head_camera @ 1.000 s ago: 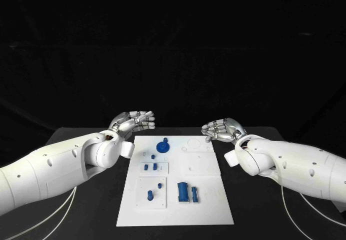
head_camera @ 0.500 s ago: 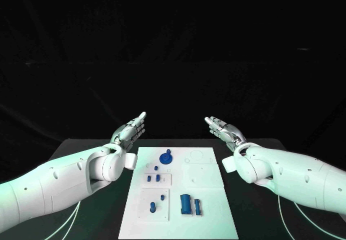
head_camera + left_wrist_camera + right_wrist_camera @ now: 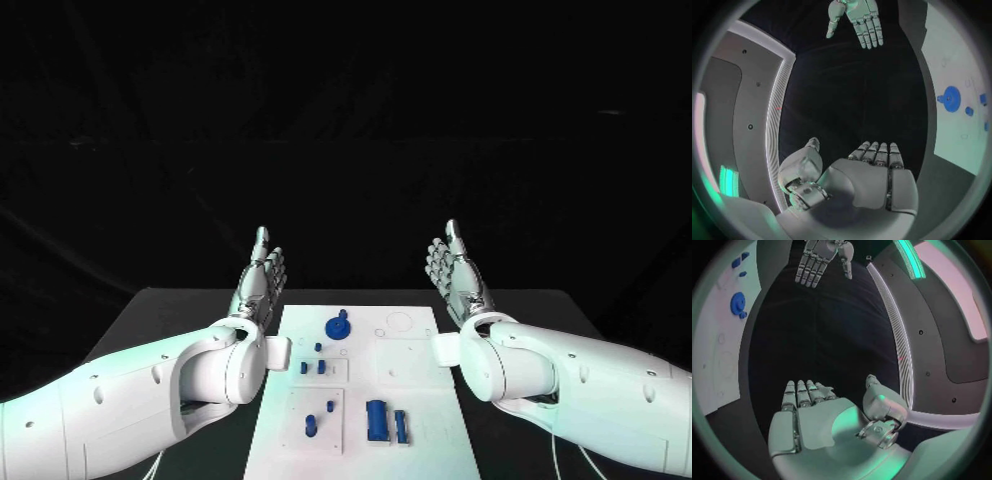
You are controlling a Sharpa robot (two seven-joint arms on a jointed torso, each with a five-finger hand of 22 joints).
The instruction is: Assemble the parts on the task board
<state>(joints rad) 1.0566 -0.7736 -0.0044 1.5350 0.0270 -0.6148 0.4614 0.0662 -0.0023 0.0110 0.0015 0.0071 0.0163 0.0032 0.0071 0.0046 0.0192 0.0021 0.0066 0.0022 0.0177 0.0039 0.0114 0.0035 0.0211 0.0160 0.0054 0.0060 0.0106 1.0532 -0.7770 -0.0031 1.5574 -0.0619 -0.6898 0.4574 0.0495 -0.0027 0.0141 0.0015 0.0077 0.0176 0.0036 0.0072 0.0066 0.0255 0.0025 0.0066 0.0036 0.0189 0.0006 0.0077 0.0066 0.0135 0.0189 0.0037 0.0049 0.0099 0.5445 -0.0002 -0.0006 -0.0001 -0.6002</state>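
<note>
The white task board point(image 3: 433, 440) lies in the middle of the black table. On it I see a round blue part point(image 3: 336, 326), small blue pegs point(image 3: 309, 367), and two upright blue blocks point(image 3: 376, 420) near the front. My left hand point(image 3: 261, 274) is raised above the board's far left corner, fingers straight and pointing forward, holding nothing. My right hand point(image 3: 456, 270) mirrors it above the far right corner, also flat and empty. The left wrist view shows my own flat palm point(image 3: 870, 175), the right hand point(image 3: 857, 19) and the board point(image 3: 954, 60) with the round part point(image 3: 949, 96).
The black table point(image 3: 159, 320) extends on both sides of the board. The right wrist view shows the left hand point(image 3: 820, 260) and the board's edge point(image 3: 717, 370) with the round blue part point(image 3: 737, 304).
Both hands have uncurled from a half-closed pose to flat with straight fingers and risen, pointing forward. The head camera has shifted, moving the board lower in the picture.
</note>
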